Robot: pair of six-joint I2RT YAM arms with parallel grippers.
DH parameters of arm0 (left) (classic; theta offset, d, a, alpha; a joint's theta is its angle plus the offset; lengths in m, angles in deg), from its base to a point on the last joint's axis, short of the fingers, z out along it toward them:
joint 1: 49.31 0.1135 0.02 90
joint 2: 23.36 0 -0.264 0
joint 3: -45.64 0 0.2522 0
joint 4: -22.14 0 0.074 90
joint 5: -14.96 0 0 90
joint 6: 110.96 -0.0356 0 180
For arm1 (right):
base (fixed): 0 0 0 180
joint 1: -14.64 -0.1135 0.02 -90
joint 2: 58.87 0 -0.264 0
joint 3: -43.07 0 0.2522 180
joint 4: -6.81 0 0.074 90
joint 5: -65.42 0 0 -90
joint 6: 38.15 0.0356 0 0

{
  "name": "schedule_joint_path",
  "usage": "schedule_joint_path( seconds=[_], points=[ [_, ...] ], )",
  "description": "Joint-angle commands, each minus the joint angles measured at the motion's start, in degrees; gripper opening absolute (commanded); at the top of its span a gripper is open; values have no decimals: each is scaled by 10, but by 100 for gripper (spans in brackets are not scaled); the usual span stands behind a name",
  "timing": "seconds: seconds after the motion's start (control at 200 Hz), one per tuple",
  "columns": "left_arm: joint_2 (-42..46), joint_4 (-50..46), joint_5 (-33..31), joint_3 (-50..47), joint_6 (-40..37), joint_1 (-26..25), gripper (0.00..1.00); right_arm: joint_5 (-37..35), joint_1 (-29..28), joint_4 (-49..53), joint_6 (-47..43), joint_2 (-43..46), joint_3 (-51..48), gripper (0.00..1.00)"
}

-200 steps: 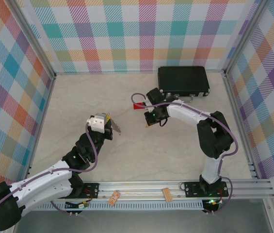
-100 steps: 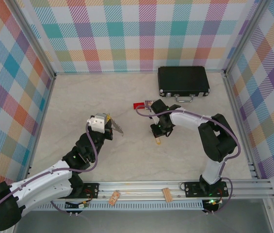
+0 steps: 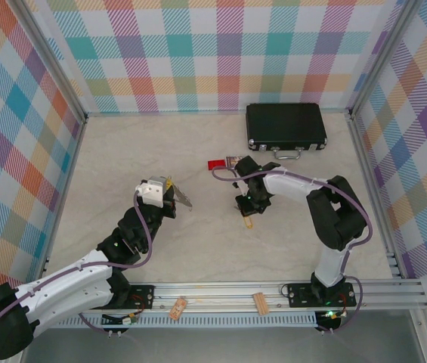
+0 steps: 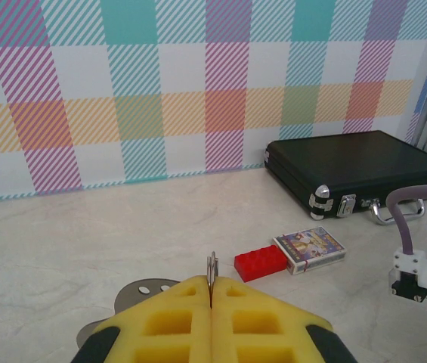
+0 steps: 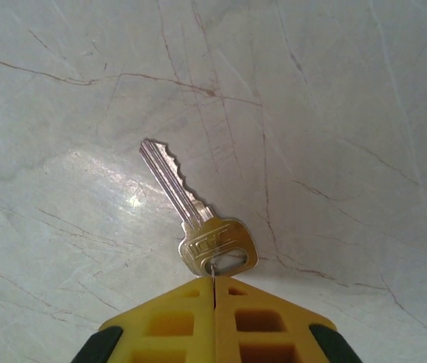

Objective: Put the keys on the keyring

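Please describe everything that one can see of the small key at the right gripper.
The small key with a brass-coloured head and silver blade looks like metal. Its rounded head bears stamped lettering, too small to read, and a hole near its edge. The blade is grooved along its length, with teeth cut on one side. The shut yellow fingertips of the right gripper pinch a thin wire ring through the hole, and the blade points away from them, over the pale marble-patterned table. Whether the tip touches the table cannot be told.

A small key [image 5: 198,219], brass-headed with a silver blade, is held by a thin ring through its head, right of centre; the grey keyring [image 3: 184,199] is held aloft to its left.
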Motion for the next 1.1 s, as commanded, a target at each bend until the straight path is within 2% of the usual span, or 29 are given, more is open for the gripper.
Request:
schedule_joint_path(
  seconds=[0.0, 0.045, 0.075, 0.09, 0.185, 0.28, 0.385, 0.87, 1.095],
  points=[
    [3, 22, 5, 0, 5, -4, 0, 1, 2, 22, -2, -13, 13, 1],
    [3, 20, 6, 0, 5, -4, 0, 2, 2, 26, -4, -15, 19, 7],
    [3, 20, 5, 1, 5, -5, 0, -1, 1, 30, -4, -16, 22, 17],
    [3, 20, 5, 1, 5, -4, 0, -1, 2, 33, -4, -18, 25, 19],
    [4, 19, 5, 1, 5, -5, 0, -3, 2, 44, -6, -21, 36, 21],
    [5, 18, 4, 1, 4, -5, 0, -4, 2, 49, -1, -11, 45, 29],
    [4, 18, 4, 1, 4, -4, 0, -6, 2, 63, 2, -4, 62, 32],
    [5, 20, 2, 0, 3, -5, 0, -13, -3, 181, -37, -68, 156, 33],
    [5, 19, 4, 0, 3, -4, 0, -36, -23, 221, -48, -113, 192, 32]
  ],
)
